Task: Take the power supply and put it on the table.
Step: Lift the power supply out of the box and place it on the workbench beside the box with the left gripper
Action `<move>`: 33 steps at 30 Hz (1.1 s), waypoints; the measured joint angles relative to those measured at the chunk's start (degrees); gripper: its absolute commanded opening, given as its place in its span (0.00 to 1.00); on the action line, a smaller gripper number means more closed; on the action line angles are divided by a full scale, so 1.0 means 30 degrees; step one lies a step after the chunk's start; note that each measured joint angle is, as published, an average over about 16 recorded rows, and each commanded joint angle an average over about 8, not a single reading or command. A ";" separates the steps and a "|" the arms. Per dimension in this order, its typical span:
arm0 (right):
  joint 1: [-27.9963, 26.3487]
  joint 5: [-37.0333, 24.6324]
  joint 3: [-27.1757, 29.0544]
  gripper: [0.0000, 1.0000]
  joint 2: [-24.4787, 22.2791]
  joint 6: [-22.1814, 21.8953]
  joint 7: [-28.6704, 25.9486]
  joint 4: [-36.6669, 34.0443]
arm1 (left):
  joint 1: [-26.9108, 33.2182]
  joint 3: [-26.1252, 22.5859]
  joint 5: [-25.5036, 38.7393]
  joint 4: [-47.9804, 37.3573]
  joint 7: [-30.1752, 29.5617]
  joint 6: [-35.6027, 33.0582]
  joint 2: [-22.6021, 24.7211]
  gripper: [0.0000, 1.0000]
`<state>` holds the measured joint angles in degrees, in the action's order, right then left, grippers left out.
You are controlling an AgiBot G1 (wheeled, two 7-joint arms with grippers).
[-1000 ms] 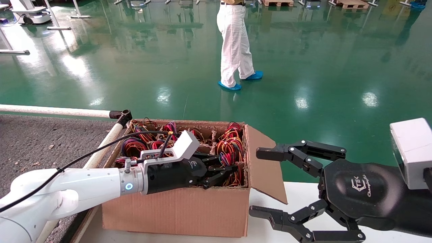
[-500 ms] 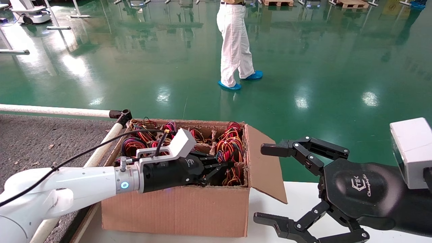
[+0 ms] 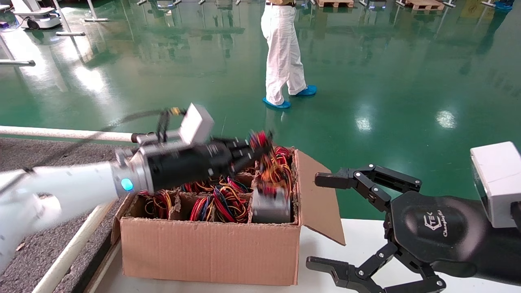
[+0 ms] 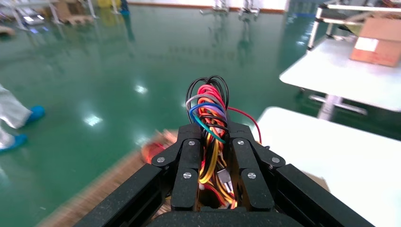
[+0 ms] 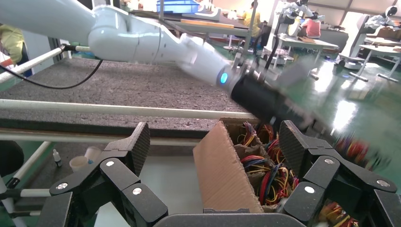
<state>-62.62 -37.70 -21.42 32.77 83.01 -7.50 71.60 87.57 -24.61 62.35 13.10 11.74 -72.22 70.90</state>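
Left tool [image 3: 254,148]: raised above the carton's far right corner, fingers [image 4: 185,172] clamped on a bundle of coloured wires [image 4: 208,118]; arm blurred.
Power supply [image 3: 272,205]: grey metal box hanging by its wires below the left tool, partly lifted out of the carton's right-hand compartment, seemingly just clearing the dividers; whether it touches the cardboard cannot be told.
Carton [image 3: 211,254]: brown cardboard, open top, right flap folded outward; stands on the white tabletop [image 3: 366,236] beside the pipe rail [image 3: 69,133]. More wire coils [image 3: 215,203] lie in its other cells.
Surface for delivery [image 3: 36,162]: dark grey speckled mat to the robot's left, bordered by the white pipe rail; well apart from the load.
Right tool [image 3: 321,221]: parked over the white tabletop, right of the carton, fingers spread wide, holding nothing.
Bystander [image 3: 283,53]: person in white trousers on the green floor beyond, far from the work.
Step in hand (judged): lifting the unit out of the carton.
Handling note (judged): the hold is on wires only, so the box will swing. Lift straight until its underside is above the carton rim and the rail, then carry leftward slowly and lower until the box rests flat on the mat before releasing.
Risk (judged): the box snagging a divider and dragging the carton, or the wires slipping.
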 measured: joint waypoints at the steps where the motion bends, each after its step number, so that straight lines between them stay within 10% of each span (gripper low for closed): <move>1: 0.0000 0.0000 0.0000 1.00 0.0000 0.0000 0.0000 0.0000 | 0.0242 0.0065 -0.0074 0.0092 -0.0130 0.0034 -0.0089 0.00; 16: 0.0000 0.0001 -0.0001 1.00 0.0000 0.0000 0.0001 0.0000 | 0.4368 0.0739 -0.0436 0.0377 -0.1819 0.2534 -0.1294 0.00; 33: 0.0001 0.0002 -0.0002 1.00 -0.0001 -0.0002 0.0001 -0.0002 | 0.6554 0.0539 0.0564 -0.1825 0.0664 0.5051 -0.2807 0.00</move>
<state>-62.62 -37.69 -21.43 32.77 83.01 -7.50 71.60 107.23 -22.99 64.04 7.62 13.73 -57.07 62.48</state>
